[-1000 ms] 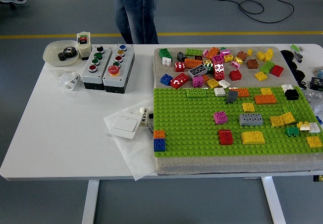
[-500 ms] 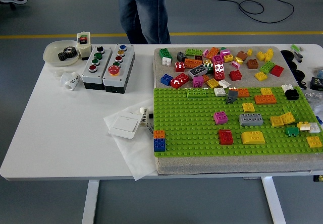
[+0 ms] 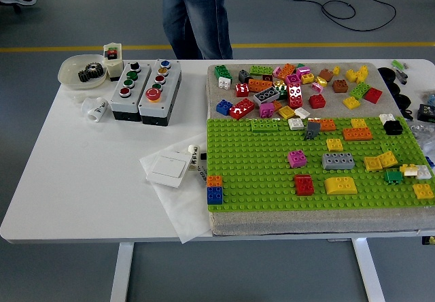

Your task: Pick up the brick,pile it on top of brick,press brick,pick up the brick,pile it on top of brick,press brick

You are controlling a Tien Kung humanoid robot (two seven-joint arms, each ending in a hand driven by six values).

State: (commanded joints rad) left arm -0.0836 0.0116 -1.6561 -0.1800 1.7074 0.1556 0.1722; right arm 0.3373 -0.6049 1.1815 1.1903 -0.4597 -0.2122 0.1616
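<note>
**No hand on the bricks yet**

Neither robot hand is in view, so their state cannot be told. Loose plastic bricks (image 3: 292, 88) lie untouched along the desk's far edge beyond the green studded baseplate (image 3: 258, 173). Only the standing person (image 3: 197, 13) has shifted rightward; stacking hasn't begun.

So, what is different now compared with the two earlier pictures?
Only the person at the table's far side moved: the legs shifted step by step toward the picture's right. Nothing was taken hold of or let go. The bricks, the green baseplate, the button boxes and the bowl lie as before. Neither robot hand is in view.
</note>
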